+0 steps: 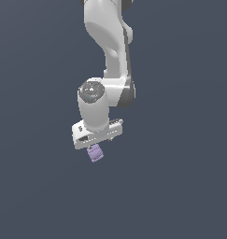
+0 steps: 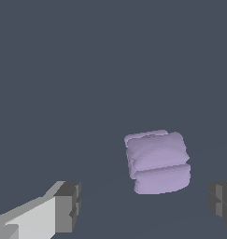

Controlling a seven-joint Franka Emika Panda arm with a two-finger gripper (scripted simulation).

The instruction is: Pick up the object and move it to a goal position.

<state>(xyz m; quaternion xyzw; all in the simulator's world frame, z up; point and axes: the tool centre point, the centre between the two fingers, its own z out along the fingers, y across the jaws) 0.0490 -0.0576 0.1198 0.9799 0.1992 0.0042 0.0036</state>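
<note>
I see the hand (image 1: 97,148) pointing down below the white arm (image 1: 112,46), with the lilac object (image 1: 95,153) right under it. On my wrist view the fingers (image 2: 68,205) stand wide apart, and the object (image 2: 157,161) lies between them, nearer one finger and touching neither. I cannot tell whether it rests on the dark grey surface (image 2: 87,70).

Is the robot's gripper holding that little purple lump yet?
No, nothing is held. The purple lump sits between the open gripper's fingers, with gaps on both sides, untouched.
</note>
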